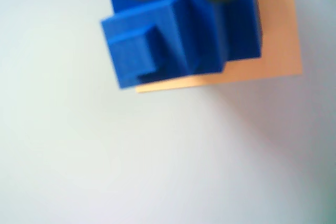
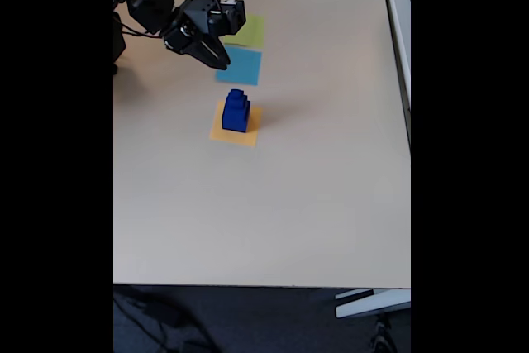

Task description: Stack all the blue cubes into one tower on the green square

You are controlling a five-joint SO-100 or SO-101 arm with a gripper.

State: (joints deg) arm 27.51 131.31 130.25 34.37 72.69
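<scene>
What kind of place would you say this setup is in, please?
Probably an office or lab desk: a plain beige table, coloured paper squares such as the orange square under the blue cubes, a small cabled arm with its claw, and dark floor below.

Black arm (image 2: 178, 18), thin black cables, black end effector (image 2: 220, 59)

A pale beige, matte table top (image 2: 273, 204) is seen in the fixed view. Three flat paper-like squares are laid on it: a lime-green one (image 2: 250, 31), a light-blue one (image 2: 240, 66) apparently touching it, and an orange one (image 2: 248, 133), on which stacked glossy dark-blue cubes (image 2: 235, 111) are set.
</scene>
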